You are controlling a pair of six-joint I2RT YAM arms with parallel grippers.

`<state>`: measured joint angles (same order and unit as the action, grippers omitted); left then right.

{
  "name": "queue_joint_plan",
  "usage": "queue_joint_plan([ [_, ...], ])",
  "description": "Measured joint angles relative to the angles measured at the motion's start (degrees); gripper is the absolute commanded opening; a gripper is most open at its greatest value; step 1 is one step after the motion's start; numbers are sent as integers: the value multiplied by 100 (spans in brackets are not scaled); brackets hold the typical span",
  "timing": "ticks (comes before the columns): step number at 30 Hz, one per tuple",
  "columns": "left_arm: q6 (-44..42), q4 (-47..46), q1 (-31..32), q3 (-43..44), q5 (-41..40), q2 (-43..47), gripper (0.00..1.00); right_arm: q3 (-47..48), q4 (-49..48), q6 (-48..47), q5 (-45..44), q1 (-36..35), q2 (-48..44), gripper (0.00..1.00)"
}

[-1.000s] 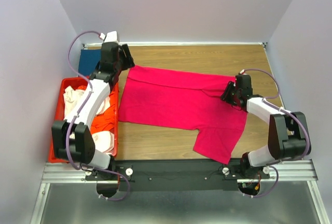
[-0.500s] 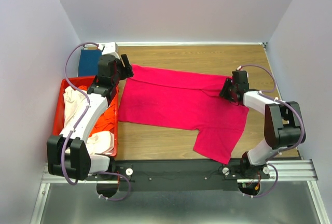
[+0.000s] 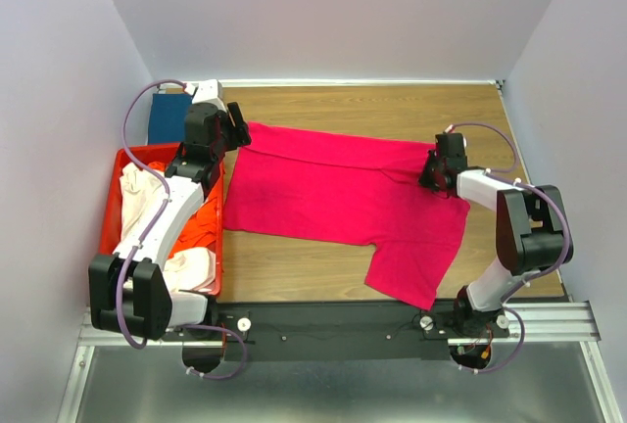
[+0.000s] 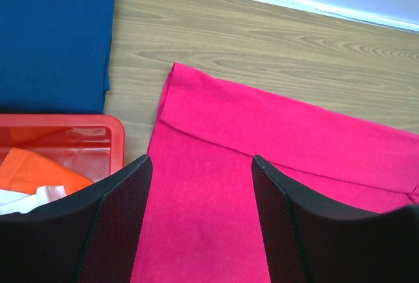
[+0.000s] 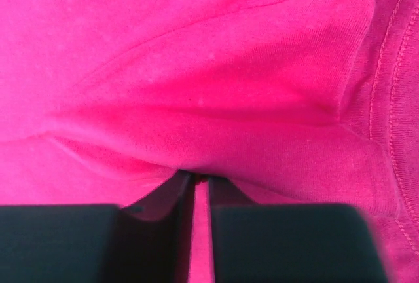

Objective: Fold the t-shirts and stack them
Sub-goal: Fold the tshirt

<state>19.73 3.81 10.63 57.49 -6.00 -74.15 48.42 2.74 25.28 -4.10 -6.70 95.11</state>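
- The wooden tabletop (image 3: 392, 110), boxed in by pale lilac walls (image 3: 343, 12), carried the pink shirt (image 3: 333, 193) spread across its middle.
- A blue shirt (image 3: 168, 119) lay at the far left corner, behind a red crate (image 3: 127, 153) of orange and cream shirts.
- The left fingers (image 4: 98, 230) gaped empty above the pink shirt's left edge.
- The right fingers (image 5: 98, 244) pinched a pucker of its cloth.
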Motion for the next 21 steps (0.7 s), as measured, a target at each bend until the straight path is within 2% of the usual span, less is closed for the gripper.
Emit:
queue_joint_plan([
  [6, -2, 0, 0, 0, 0, -2, 69, 116, 44, -9, 7, 0, -50, 10],
  [14, -2, 0, 0, 0, 0, -37, 68, 859, 245, -7, 72, 0, -52, 11],
  [21, -7, 4, 0, 0, 2, -98, 69, 1655, 632, -22, 234, 0, 223, 18],
])
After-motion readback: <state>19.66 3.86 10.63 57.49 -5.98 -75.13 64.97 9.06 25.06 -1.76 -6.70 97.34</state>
